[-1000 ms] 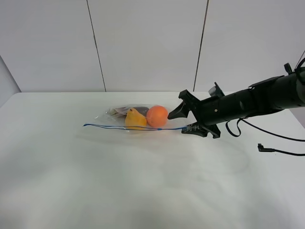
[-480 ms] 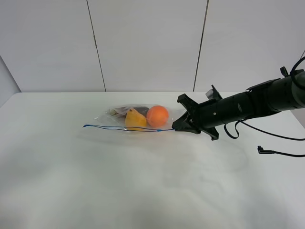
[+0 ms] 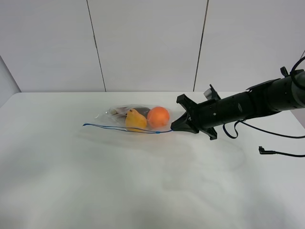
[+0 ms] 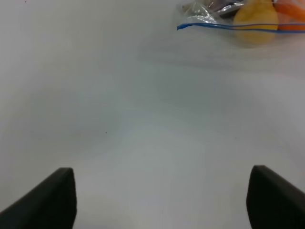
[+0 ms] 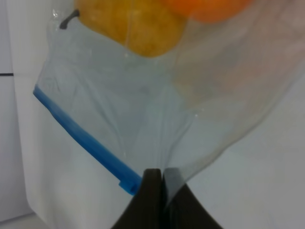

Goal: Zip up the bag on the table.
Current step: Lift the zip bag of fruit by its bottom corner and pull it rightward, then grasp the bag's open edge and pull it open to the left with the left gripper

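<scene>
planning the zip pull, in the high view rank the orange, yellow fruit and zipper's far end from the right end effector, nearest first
1. orange, just left of the right end effector
2. yellow fruit, left of the orange
3. zipper's far end, the bag's left corner

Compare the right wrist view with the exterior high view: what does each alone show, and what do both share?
Right wrist only: the close detail of the right end effector shut on the bag, beside one end of its blue zipper strip. Exterior high only: the whole table, the right arm, a loose cable, a dark item in the bag. Both: the end effector, bag, strip, yellow item and orange item.
</scene>
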You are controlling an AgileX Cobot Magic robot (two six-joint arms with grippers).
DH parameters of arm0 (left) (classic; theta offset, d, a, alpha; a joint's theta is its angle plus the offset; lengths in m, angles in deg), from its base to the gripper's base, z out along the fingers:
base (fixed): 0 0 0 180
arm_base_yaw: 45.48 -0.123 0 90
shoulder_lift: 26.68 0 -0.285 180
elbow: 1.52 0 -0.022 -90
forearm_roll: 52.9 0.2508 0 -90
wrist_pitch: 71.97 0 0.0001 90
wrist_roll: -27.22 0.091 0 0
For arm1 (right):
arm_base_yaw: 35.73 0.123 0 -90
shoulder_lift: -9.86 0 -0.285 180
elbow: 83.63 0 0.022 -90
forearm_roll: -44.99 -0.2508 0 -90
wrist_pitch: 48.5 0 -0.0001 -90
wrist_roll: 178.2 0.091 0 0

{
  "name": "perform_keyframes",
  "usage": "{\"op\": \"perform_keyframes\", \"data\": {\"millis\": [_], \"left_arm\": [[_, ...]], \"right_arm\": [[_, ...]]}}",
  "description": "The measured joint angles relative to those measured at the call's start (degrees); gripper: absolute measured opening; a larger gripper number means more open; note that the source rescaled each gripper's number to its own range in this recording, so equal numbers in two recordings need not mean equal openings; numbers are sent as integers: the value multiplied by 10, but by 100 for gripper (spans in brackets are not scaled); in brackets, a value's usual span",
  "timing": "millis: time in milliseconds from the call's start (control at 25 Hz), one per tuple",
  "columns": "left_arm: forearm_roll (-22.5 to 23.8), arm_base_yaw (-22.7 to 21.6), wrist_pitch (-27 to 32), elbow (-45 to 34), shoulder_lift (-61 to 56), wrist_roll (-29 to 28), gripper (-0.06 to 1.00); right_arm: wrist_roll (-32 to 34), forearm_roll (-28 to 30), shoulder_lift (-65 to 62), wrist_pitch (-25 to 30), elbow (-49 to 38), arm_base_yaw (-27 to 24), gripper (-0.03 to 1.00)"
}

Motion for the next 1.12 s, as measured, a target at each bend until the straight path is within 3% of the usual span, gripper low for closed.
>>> {"op": "perform_keyframes", "data": {"millis": [440,560,680,840,1000,1120], "left_arm": [[-54,0,-44,78,87,8,88],[-54,0,-93,105,163,36,88],[-54,0,-183,124,244,77,88],[-55,0,-297,129,354,90,88],[-56,5,-328,129,437,92,88],[-62,70,-347,129,467,89,88]], "right_arm": [[-24,3,0,34,0,0,0],[-29,6,0,46,0,0,0],[-33,6,0,51,0,0,0],[-35,6,0,58,0,0,0],[-50,6,0,60,0,0,0],[-58,6,0,60,0,0,0]]}}
